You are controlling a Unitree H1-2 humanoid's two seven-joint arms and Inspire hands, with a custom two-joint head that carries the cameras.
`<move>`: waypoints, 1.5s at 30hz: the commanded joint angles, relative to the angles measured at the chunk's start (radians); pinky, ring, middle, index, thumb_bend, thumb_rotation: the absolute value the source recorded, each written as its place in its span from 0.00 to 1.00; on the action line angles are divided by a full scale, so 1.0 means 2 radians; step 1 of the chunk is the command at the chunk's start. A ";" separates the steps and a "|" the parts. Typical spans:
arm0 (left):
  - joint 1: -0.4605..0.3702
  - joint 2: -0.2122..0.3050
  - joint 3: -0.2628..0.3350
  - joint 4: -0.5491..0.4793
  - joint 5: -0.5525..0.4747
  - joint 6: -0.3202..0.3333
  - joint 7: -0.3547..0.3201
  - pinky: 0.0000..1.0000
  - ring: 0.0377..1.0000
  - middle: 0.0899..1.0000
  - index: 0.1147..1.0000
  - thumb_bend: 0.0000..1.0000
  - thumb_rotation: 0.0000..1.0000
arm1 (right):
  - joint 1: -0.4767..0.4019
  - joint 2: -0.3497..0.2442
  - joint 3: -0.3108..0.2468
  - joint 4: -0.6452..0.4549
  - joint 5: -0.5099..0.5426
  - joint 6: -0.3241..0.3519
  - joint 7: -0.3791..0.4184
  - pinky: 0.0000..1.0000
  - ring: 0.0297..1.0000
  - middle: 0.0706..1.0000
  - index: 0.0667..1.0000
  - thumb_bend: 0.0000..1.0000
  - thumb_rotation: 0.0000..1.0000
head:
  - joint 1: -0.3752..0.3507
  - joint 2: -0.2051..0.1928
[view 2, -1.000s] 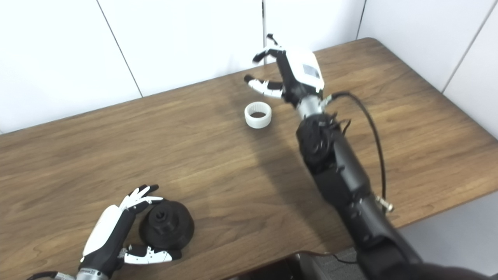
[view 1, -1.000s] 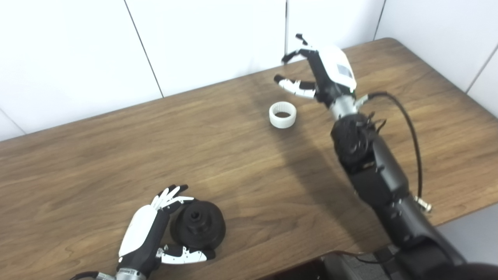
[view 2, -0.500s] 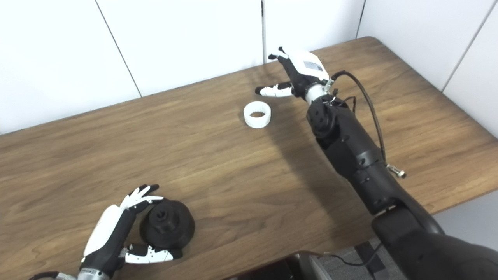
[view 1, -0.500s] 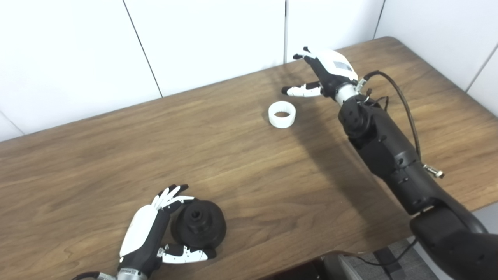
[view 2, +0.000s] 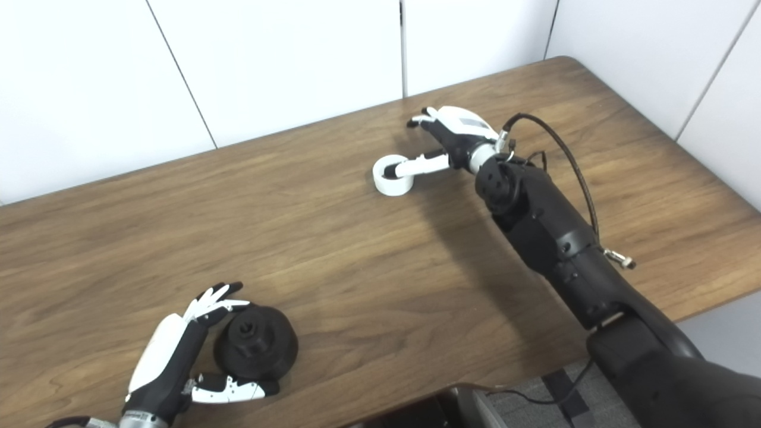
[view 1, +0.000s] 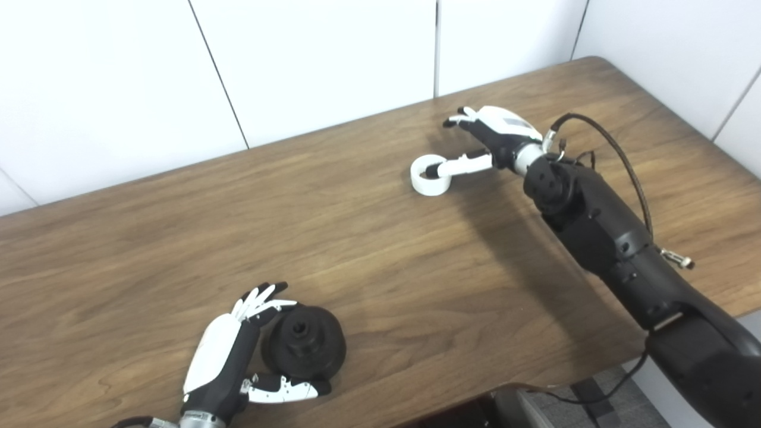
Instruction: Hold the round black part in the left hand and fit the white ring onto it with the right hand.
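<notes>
White ring (view 1: 429,182) is seen in the left eye view on the worktop (view 1: 148,238); the right hand (view 1: 490,138) has been lowered to it, fingers apart, thumb now over its opening. In the right eye view, the left hand (view 2: 178,362) stays cupped, unclosed, beside the round black part (view 2: 255,349).

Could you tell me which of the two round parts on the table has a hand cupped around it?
The black part at the near edge: the left hand curves around it. The white ring only has the right hand's thumb over it.
</notes>
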 commanded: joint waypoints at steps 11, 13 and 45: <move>-0.007 0.000 0.005 -0.010 0.011 0.001 0.003 1.00 0.99 0.94 0.55 0.88 0.25 | 0.006 -0.009 0.004 -0.042 0.012 0.000 0.009 0.94 1.00 1.00 0.85 1.00 0.80 | 0.002 0.007; -0.007 -0.001 0.004 -0.010 0.014 0.002 0.003 1.00 0.99 0.93 0.55 0.89 0.25 | 0.008 -0.008 0.004 -0.042 0.014 0.001 0.012 0.95 1.00 1.00 0.85 1.00 0.79 | 0.003 0.007; -0.003 -0.006 0.010 -0.011 0.013 0.001 0.003 1.00 0.99 0.94 0.55 0.89 0.24 | 0.038 0.086 0.001 0.030 -0.018 -0.039 -0.210 0.92 0.94 0.91 0.69 0.87 0.44 | 0.015 0.014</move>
